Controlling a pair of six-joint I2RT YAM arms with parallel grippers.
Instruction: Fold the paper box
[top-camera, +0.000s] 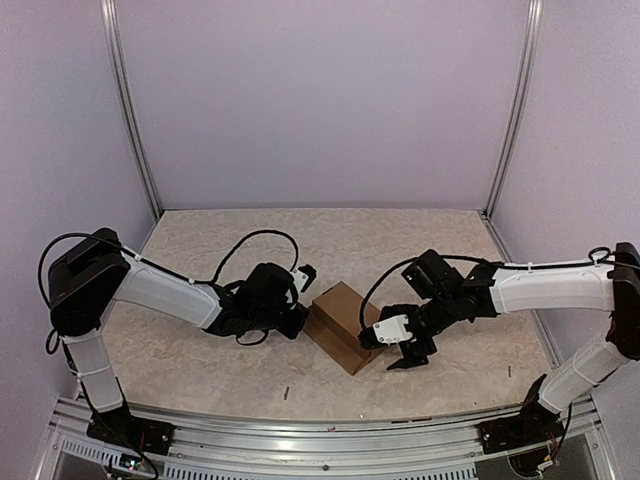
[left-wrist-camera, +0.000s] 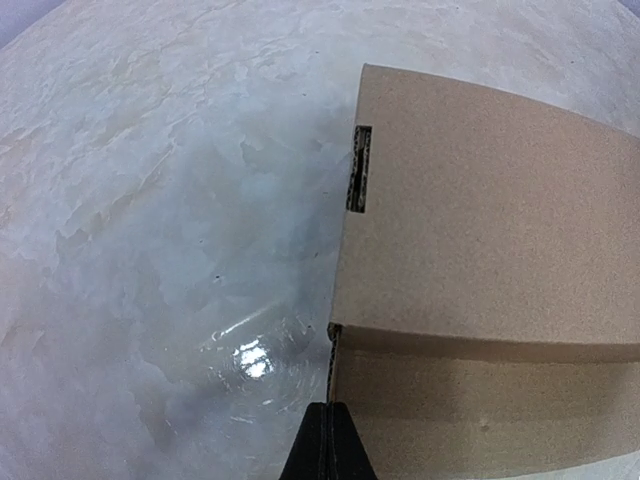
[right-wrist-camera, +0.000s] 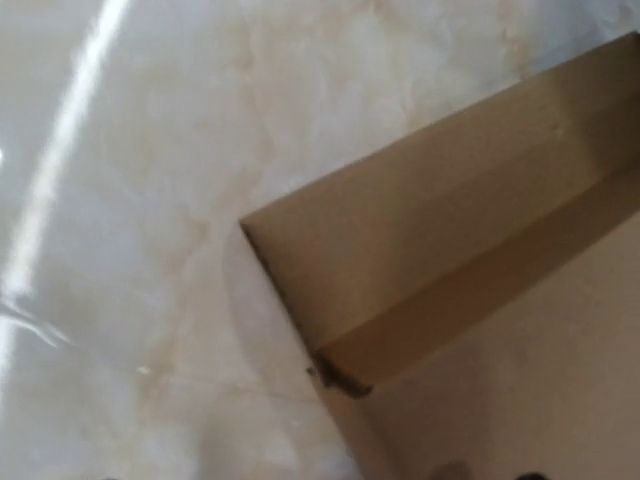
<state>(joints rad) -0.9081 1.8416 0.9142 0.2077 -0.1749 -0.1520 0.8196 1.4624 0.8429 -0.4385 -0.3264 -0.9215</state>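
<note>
The paper box (top-camera: 338, 322) is a brown cardboard box with its lid down, lying at the table's middle front. My left gripper (top-camera: 300, 318) is shut, and its tip touches the box's left side. In the left wrist view the shut fingertips (left-wrist-camera: 328, 440) meet the corrugated edge of the box's side wall (left-wrist-camera: 480, 420) under the lid (left-wrist-camera: 490, 220). My right gripper (top-camera: 385, 352) is at the box's right front corner, jaws apart. The blurred right wrist view shows the box corner (right-wrist-camera: 470, 260) close up, and the fingers barely show.
The pale marbled table (top-camera: 250, 240) is closed in by lilac walls with metal posts (top-camera: 130, 110) at the back corners. Two small dark bits (top-camera: 285, 393) lie near the front edge. A metal rail (top-camera: 320, 440) runs along the front.
</note>
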